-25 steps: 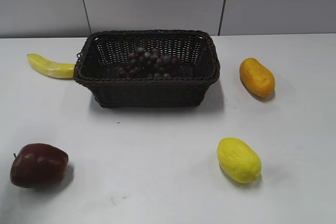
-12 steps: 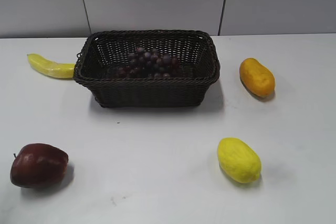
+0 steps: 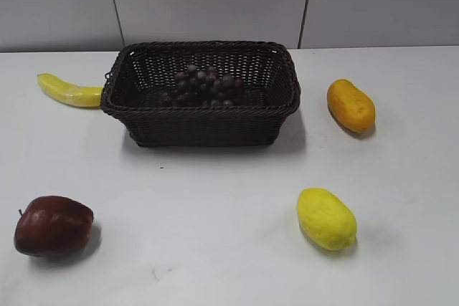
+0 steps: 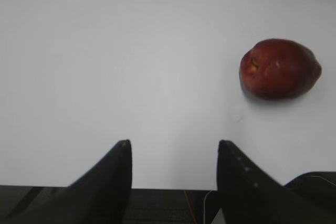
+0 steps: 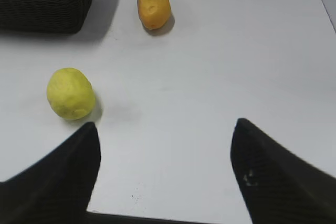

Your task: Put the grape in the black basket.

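Grape (image 3: 204,86), a dark purple-red bunch, lies inside the black basket (image 3: 201,123), resting on its floor toward the middle and back, its top berries showing just above the braided front rim. We see the basket standing on a white table (image 3: 229,177), near the far wall. A yellow banana (image 3: 68,91) lies just beside the basket's left end, its tip hidden behind the rim. An orange fruit (image 3: 351,105) sits to the basket's right, apart from it. Nearer the camera, a yellow fruit (image 3: 326,218) rests at right and a dark red apple (image 3: 52,225) at left, both well apart from the basket.

From our wrist views, the left gripper (image 4: 173,153) hovers over bare table with its two fingers spread and nothing between them, the apple (image 4: 279,68) off to one side. The right gripper (image 5: 165,153) likewise holds its fingers wide apart and empty above the table, with the yellow fruit (image 5: 70,93), the orange fruit (image 5: 154,4) and a corner of the basket (image 5: 47,9) ahead.
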{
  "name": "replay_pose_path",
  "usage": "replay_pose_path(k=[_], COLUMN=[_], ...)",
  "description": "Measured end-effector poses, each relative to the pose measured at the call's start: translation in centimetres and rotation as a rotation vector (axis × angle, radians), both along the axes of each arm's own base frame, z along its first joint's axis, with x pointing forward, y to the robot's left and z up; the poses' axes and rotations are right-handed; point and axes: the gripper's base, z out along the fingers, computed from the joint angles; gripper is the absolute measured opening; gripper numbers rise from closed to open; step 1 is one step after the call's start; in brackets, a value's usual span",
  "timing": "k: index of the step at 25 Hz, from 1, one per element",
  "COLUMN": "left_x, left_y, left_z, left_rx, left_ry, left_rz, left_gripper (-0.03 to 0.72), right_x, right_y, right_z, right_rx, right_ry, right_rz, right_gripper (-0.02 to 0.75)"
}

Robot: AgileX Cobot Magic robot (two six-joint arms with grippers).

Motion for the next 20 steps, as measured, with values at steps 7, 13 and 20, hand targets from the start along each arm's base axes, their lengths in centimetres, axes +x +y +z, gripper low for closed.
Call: replay_pose_path(k=[7, 13, 20], left_x=[-3.3, -4.9, -5.7], left_y=[0.5, 0.8, 0.8], left_z=[-2.6, -2.7, -3.0], left_rx=[-0.013, -0.033, -0.052], left_ry=[-0.081, -0.209, -0.320], left_rz=[-0.001, -0.003, -0.008], left_gripper=[0.480, 0.480, 0.480], right_x=[0.0, 0.0, 0.0], right_y=[0.0, 0.0, 0.0], right_z=[0.0, 0.0, 0.0], right_rx=[0.000, 0.000, 0.000], right_ry=[0.000, 0.000, 0.000], right_rz=[0.000, 0.000, 0.000], right_gripper=[0.585, 0.585, 0.585])
